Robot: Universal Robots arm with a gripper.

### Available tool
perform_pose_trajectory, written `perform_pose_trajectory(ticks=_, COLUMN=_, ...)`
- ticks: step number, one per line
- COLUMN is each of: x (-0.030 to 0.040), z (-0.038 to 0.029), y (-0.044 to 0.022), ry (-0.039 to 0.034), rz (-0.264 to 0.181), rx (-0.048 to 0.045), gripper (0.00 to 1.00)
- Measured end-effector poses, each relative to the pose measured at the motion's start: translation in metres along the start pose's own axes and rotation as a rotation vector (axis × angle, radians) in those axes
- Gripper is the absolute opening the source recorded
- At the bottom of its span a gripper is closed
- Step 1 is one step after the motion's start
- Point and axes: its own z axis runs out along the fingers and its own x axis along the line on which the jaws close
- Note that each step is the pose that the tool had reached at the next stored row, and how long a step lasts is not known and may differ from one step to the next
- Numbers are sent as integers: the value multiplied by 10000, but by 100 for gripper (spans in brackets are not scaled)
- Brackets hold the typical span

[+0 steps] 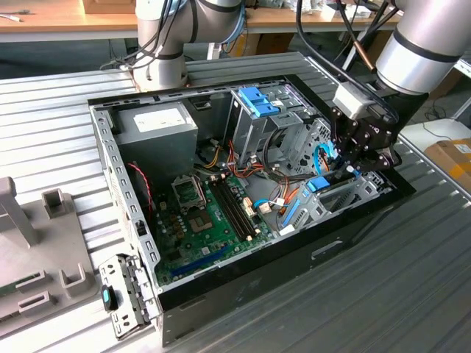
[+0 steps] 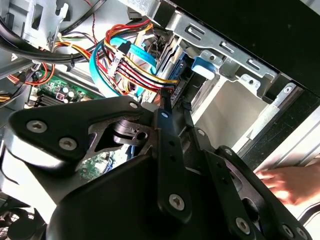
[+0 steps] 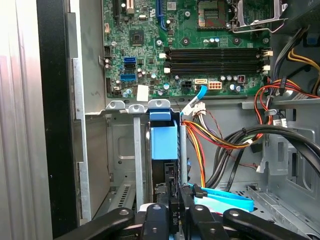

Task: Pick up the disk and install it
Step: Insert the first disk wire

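Black tool grips one disk standing in the drive bay.

The arm is silver-grey tube with a black band, black cables trailing above it. Its gripper is matt black, angular linkage plates pinned with silver screws, below a pale grey box.
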Motion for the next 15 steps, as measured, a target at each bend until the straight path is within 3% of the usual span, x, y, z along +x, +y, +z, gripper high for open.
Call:
perform_pose_trajectory(ticks=2, x=0, z=-22, y=-1, ry=-3, rz=0, rx=0, gripper=24)
perform_pose_trajectory(ticks=10, x=1, z=-366, y=-15, ry=1, rz=0, rx=0, gripper=24)
perform_pose_trajectory(ticks=15, x=2, z=-386, y=0, ry=-55, rz=2, rx=-2, gripper=24)
